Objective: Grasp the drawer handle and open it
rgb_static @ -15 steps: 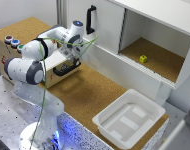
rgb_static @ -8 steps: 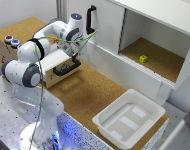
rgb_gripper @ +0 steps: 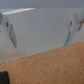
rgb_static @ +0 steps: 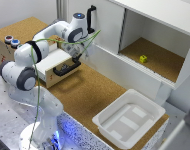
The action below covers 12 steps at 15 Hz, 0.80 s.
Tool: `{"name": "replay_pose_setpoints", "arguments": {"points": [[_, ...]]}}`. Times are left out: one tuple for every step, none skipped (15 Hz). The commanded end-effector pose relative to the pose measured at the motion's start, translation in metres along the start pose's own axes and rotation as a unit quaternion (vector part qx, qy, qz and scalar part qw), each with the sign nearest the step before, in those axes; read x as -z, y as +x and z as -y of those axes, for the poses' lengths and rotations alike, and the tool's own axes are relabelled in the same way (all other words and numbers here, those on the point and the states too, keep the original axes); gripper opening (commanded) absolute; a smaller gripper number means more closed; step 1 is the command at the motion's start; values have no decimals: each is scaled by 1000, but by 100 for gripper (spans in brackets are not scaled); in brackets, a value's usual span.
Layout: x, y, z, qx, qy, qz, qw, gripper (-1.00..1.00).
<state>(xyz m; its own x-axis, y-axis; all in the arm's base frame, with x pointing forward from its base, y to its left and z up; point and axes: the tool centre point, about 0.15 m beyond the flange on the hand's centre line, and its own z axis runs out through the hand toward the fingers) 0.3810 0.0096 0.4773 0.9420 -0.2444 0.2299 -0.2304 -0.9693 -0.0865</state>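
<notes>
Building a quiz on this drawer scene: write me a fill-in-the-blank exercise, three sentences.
1. The short black bar handle is fixed to a white drawer front that stands pulled ____.
2. The small yellow object lies inside the open white ____.
3. The empty white plastic tray rests on the ____-coloured cork tabletop.

Missing words: out; cabinet; brown

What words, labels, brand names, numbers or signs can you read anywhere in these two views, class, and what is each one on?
None can be read in either view.
The drawer front, cabinet and bin: plain white, no markings seen.
The arm: no legible logo or lettering.
The three small round things on the wooden box: too small and blurred to tell whether they carry text.
The wrist view is too blurred to show any text.
</notes>
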Motion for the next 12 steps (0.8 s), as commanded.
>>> {"name": "replay_pose_setpoints", "arguments": {"points": [[4,41,-32,-55,-10,-4,998,100],[0,47,-38,-72,-25,-7,997,100],[-3,51,-43,-77,-35,-7,996,100],[-5,55,-49,-84,-41,-5,996,100],[-7,61,-55,-92,-49,-2,995,100],[-9,67,-59,-92,-53,-3,994,100],[-12,74,-63,-90,-54,-5,994,100],[-16,83,-67,-84,-50,0,995,100],[-19,91,-70,-76,-49,-1,996,100],[-23,103,-75,-67,-50,-3,996,100],[-24,116,-82,-61,-45,-7,997,100],[-24,131,-92,-51,-32,-12,998,100]]}}
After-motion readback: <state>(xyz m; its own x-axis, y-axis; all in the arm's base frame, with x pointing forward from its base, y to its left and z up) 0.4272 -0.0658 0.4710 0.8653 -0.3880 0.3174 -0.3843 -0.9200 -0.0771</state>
